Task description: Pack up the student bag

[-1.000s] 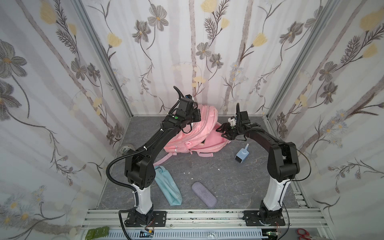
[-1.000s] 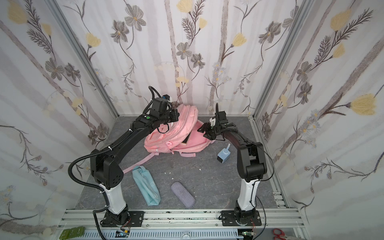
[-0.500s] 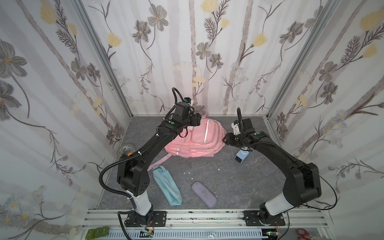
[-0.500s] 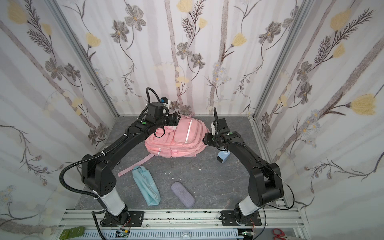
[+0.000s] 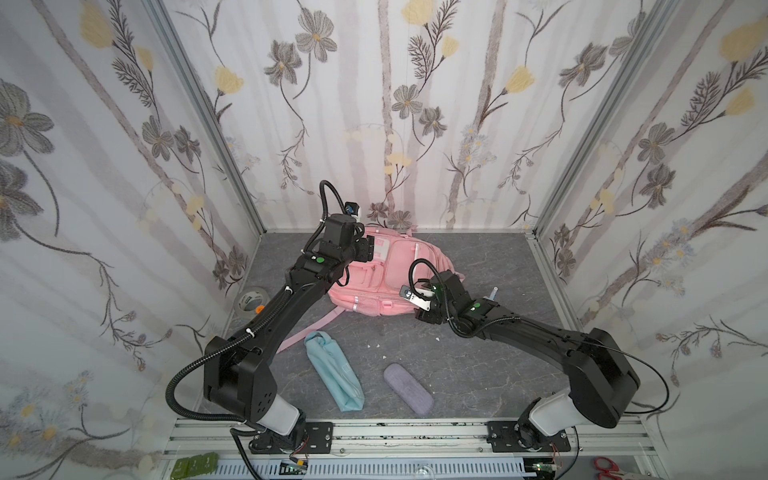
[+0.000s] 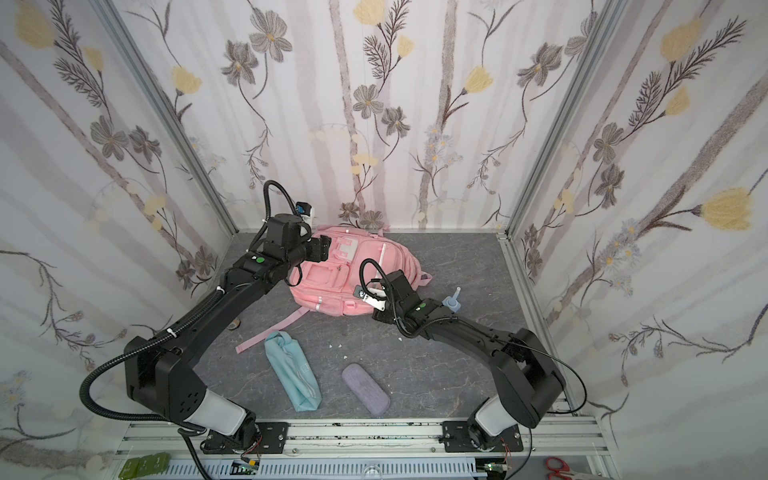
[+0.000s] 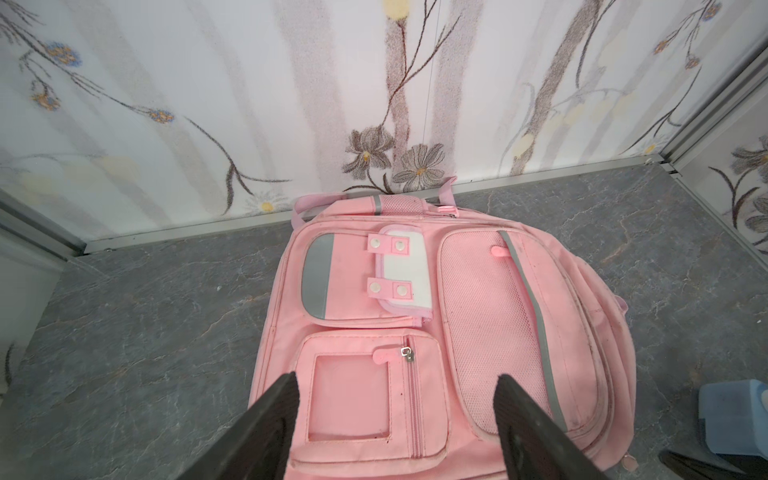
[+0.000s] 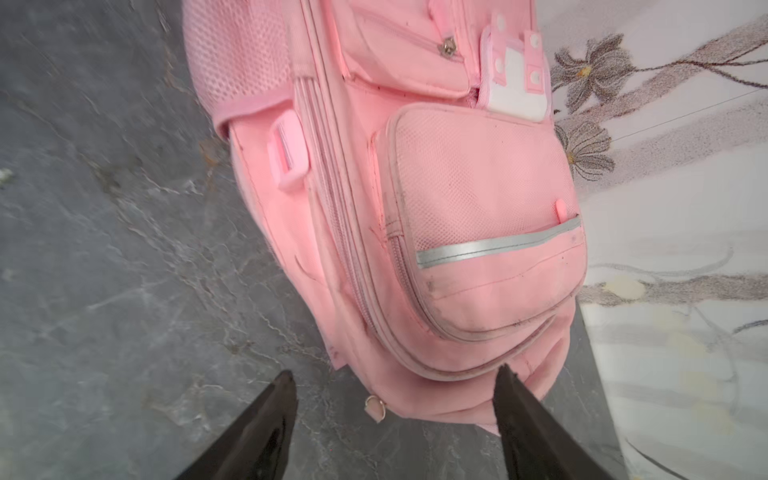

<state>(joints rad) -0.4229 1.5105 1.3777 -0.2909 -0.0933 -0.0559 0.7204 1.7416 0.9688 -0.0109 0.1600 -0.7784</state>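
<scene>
Student bag flat on desk, pockets up. Left gripper wide, empty, over front pocket. Right gripper wide, empty, at bag edge.

The left arm and right arm are matte black, with pale grey base collars, green wrist dots and ribbed black cables. The left gripper and right gripper have tapered black fingers.

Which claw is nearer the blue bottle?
Right. The right claw hangs at the end of the bag beside the bottle; the left claw is over the bag's opposite end.
</scene>
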